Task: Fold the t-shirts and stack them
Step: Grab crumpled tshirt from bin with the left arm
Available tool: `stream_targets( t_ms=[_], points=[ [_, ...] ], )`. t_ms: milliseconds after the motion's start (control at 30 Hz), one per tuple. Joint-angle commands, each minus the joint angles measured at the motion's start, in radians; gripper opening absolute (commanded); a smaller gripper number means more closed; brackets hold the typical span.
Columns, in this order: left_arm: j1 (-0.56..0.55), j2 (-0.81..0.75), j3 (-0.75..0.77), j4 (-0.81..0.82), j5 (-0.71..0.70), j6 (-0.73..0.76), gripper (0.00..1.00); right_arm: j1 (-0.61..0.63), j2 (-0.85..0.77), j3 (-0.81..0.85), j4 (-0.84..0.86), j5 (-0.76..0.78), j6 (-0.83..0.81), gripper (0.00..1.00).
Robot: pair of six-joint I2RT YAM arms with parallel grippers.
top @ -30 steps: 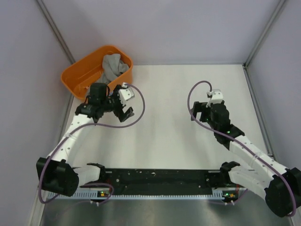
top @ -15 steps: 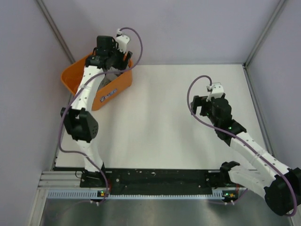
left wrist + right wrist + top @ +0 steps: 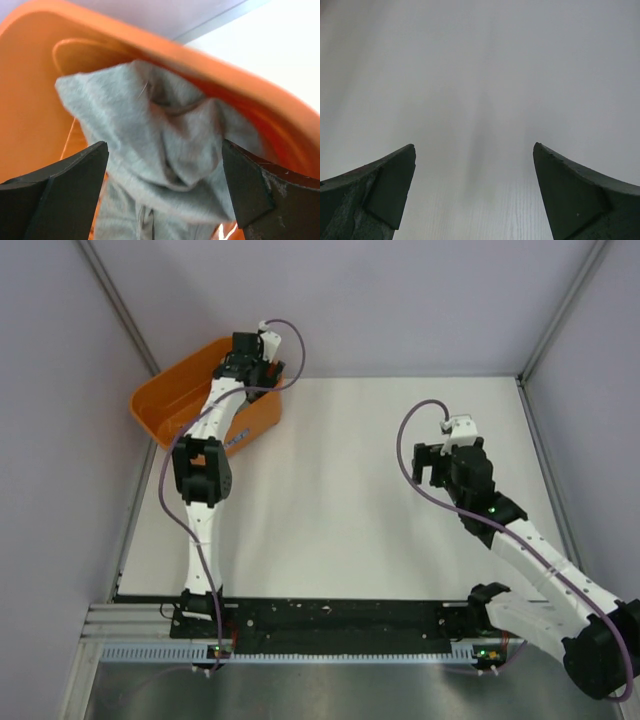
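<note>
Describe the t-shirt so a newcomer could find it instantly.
At the far left corner of the table sits the orange basket. Crumpled inside it, before the open left gripper, lies the grey t-shirt, the only soft fabric in view.

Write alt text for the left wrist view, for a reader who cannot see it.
A crumpled heather-grey t-shirt lies bunched inside an orange plastic basket, seen close up from the left gripper, whose two dark fingers are spread open at the bottom corners, one on each side of the fabric. A strip of white table shows beyond the basket's rim at the upper right.
</note>
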Motion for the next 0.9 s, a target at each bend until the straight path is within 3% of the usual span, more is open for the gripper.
stream_targets(
  t_ms=[0, 100, 133, 200, 267, 467, 667, 867],
  points=[
    [-0.024, 0.076, 0.098, 0.171, -0.069, 0.080, 0.99, -0.007, -0.021, 0.064, -0.027, 0.060, -0.041, 0.99],
    [-0.022, 0.128, 0.127, 0.248, -0.181, 0.118, 0.98, -0.009, -0.017, 0.081, -0.035, 0.068, -0.077, 0.99],
    [-0.022, 0.131, 0.126, 0.260, -0.192, 0.120, 0.90, -0.009, -0.012, 0.084, -0.036, 0.071, -0.083, 0.99],
    [-0.022, 0.122, 0.123, 0.259, -0.192, 0.115, 0.53, -0.009, 0.005, 0.101, -0.033, 0.073, -0.097, 0.99],
    [-0.022, 0.088, 0.111, 0.254, -0.194, 0.120, 0.02, -0.007, 0.023, 0.119, -0.029, 0.070, -0.101, 0.99],
    [0.003, -0.131, 0.086, 0.241, -0.217, 0.125, 0.00, -0.009, 0.072, 0.170, -0.007, 0.014, -0.100, 0.99],
    [-0.011, -0.480, 0.098, 0.127, -0.071, 0.140, 0.00, -0.009, 0.065, 0.184, 0.016, -0.076, -0.080, 0.99],
    [-0.128, -0.668, 0.372, -0.181, 0.171, 0.128, 0.00, -0.009, 0.025, 0.184, 0.043, -0.246, -0.063, 0.99]
  ],
)
